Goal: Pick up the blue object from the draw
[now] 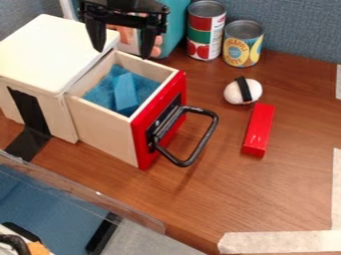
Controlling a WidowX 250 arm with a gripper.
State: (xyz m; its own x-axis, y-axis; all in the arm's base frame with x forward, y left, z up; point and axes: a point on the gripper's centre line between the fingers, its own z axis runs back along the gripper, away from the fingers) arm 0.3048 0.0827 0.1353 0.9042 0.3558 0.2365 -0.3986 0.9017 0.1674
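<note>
The black gripper (124,42) hangs at the top of the view, above and behind the drawer, with its two fingers spread apart and nothing between them. Below it, the wooden drawer (103,131) with a red front stands pulled out of its white-topped box. Inside lies the blue object (125,92), a block resting on blue lining, slightly tilted. The gripper does not touch the block.
A black handle (201,142) juts from the drawer's front. Two cans, one red and green (205,31) and one yellow (242,44), stand at the back. Right of the drawer are a white egg-shaped piece (233,93) and a red block (258,130).
</note>
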